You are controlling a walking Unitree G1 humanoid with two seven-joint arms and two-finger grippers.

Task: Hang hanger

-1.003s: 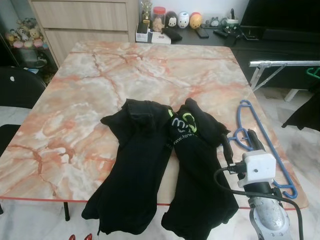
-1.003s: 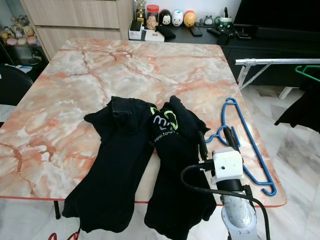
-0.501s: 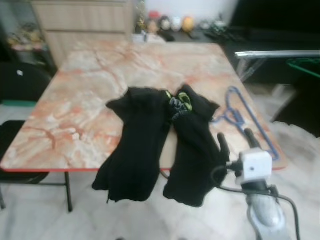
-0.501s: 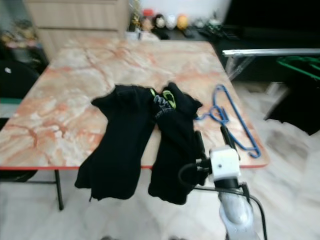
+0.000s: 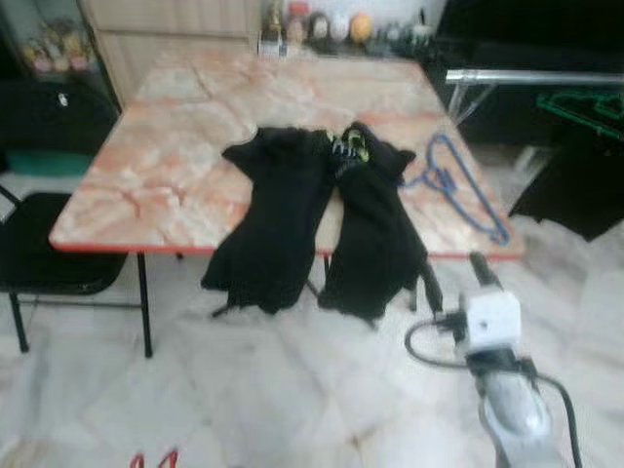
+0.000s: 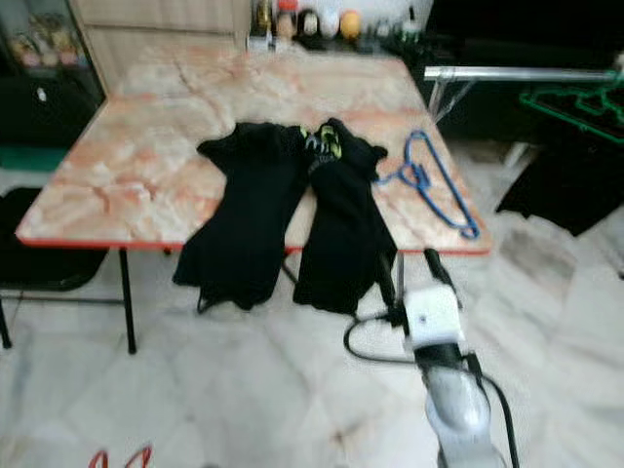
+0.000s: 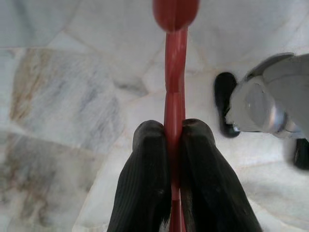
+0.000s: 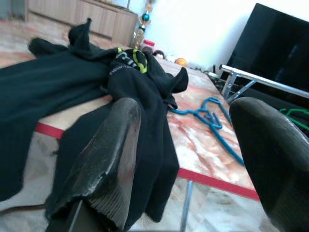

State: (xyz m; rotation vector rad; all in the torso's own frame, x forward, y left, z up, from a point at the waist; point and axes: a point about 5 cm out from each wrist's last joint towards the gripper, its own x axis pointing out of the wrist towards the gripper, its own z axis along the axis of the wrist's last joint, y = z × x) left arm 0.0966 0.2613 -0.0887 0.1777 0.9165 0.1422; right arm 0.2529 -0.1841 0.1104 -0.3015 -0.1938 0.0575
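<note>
Two black garments (image 5: 283, 214), one blue hanger (image 5: 466, 190), one red hanger (image 7: 174, 96), one green hanger (image 5: 583, 107).

Bare pale tiled floor (image 5: 244, 390) lies open before the orange marble table (image 5: 156, 185), whose near edge is draped by two black garments (image 6: 292, 224), with a black chair (image 5: 49, 253) at its left.

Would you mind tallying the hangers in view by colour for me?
Blue hanger on the table: 1
Red hanger clamped in the left gripper: 1
Green hanger on the rack: 1
Total: 3
</note>
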